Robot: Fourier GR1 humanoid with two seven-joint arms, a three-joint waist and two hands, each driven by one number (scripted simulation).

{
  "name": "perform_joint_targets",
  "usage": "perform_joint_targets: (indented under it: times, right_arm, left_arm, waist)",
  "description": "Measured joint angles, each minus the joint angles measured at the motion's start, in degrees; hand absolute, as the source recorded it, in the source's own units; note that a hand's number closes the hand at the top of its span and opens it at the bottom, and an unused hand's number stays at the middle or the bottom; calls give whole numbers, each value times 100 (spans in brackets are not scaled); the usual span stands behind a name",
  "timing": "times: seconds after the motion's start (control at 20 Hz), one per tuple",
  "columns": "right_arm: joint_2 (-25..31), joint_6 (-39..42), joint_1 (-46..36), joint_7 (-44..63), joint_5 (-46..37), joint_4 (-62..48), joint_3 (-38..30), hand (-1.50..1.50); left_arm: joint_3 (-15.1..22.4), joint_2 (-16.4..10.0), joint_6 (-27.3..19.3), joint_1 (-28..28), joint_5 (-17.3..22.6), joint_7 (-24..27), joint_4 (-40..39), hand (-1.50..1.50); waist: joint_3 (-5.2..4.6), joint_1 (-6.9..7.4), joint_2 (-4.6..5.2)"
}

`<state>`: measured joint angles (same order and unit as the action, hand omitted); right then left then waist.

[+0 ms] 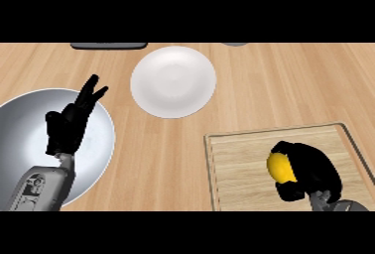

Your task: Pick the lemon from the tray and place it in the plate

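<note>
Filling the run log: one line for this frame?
right hand: fingers curled round lemon at tray | white plate: no lemon yet | left hand: open, resting

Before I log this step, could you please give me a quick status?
Right hand shut on lemon, at tray. Left hand open, resting at left. Nothing between lemon and white plate.

Black left hand [67, 126], black right hand [311, 171]; grey forearms, boxy panelled casings.
</note>
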<state>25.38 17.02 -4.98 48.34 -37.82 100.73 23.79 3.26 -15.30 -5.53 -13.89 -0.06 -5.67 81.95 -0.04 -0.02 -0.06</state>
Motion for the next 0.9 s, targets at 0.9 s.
perform_joint_targets:
  times: [0.9]
  right_arm:
    - [90,-632,-1527,-2494,-549,-1917,-1251,150]
  left_arm:
    - [-134,299,189,-245,-314,45,-142,0]
  waist:
    - [25,169,57]
